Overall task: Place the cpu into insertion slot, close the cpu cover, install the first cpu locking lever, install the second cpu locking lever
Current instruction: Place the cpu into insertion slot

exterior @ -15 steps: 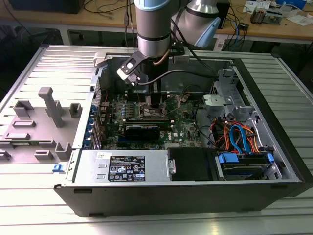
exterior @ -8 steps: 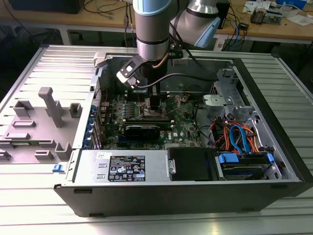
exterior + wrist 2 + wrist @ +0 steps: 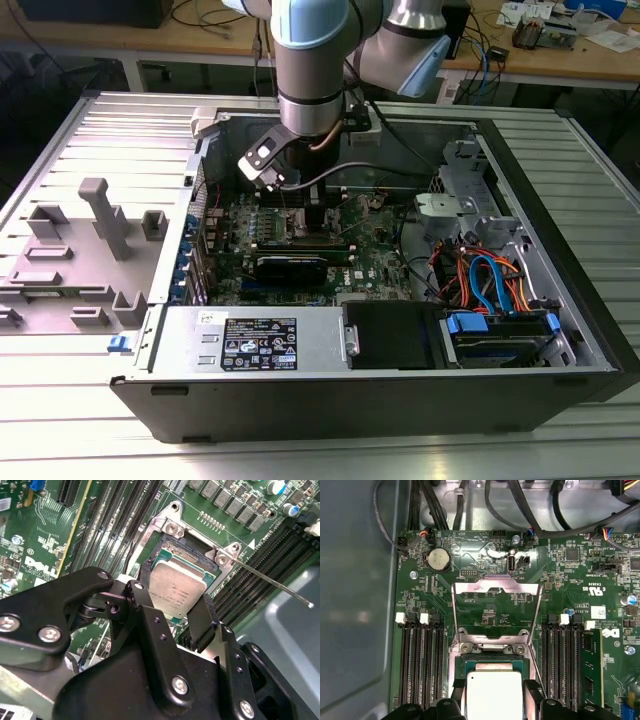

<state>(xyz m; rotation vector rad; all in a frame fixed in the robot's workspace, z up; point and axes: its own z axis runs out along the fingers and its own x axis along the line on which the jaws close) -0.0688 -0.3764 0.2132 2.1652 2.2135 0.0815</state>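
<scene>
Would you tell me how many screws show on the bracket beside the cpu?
2: a screw at one bracket end, another at the other; the gripper holding the cpu may hide more.

Cpu (image 3: pixel 177 591): dull silver top, green border.
Gripper (image 3: pixel 174 602): black, silver screw heads.
Cover (image 3: pixel 496 586): silver-grey.
Slot (image 3: pixel 184 547): black.
Board (image 3: pixel 485 612): green, white print.
Memory slots (image 3: pixel 422 665): black, white clips.
Coin cell (image 3: pixel 439 558): silver.
Arm (image 3: pixel 312 60): light blue and silver-grey.
Cables (image 3: pixel 490 280): blue, orange, red.
Case (image 3: pixel 400 400): dark grey wall.
Table (image 3: pixel 60 420): pale grey, ribbed.
</scene>
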